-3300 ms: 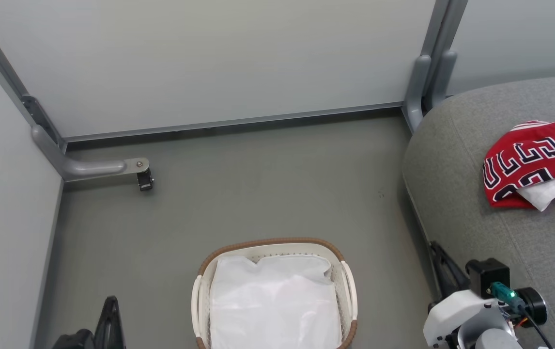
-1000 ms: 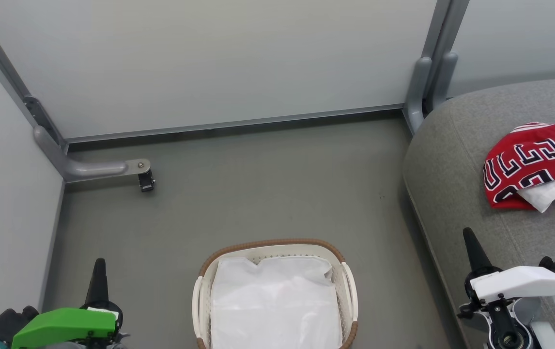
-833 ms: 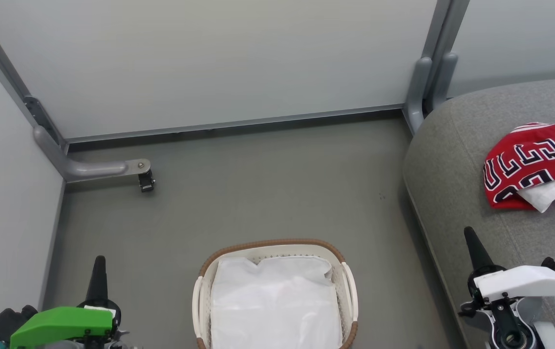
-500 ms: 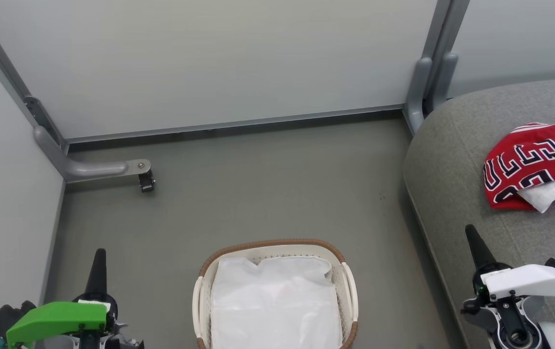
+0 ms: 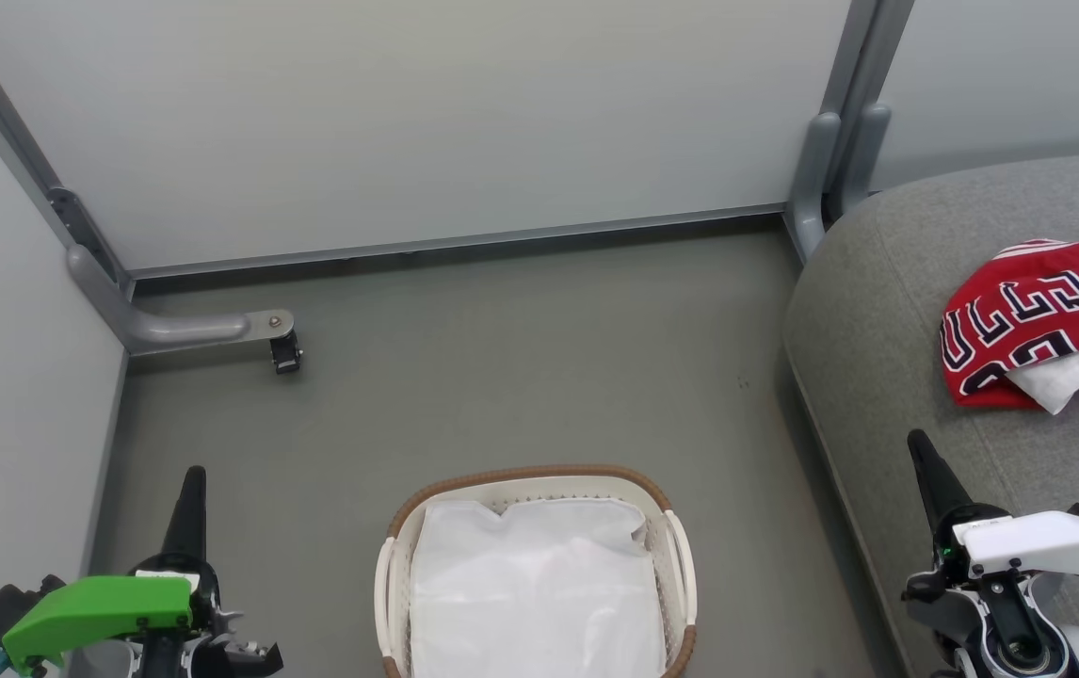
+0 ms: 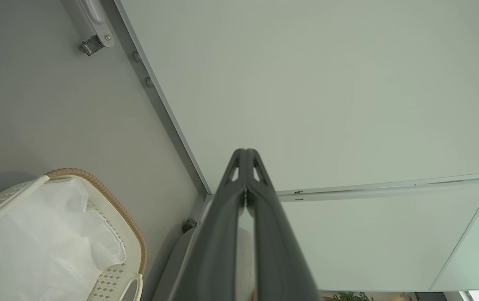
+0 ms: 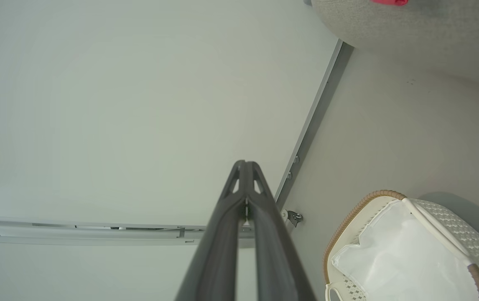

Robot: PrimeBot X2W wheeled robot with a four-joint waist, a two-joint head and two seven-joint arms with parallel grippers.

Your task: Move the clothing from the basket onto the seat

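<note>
Left gripper and right gripper flank the oval white perforated basket with its brown woven rim, tips pressed together on nothing, rightly I'd say: inside lies a white liner sheet, the red lettered fabric jersey heaped on the grey upholstered seat cushion.

1. We see bare floor between the basket and the back partition wall, room for a claw.
2. A castor bracket juts out at the floor's far left corner, well apart from the basket.
3. Open floor separates the left claw, fingers pressed together, from the basket.
4. The seat walls off the floor's right edge. The right claw, likewise closed, shows against it.
5. The clothing lies on the seat, with bare cushion between it and the right claw.
</note>
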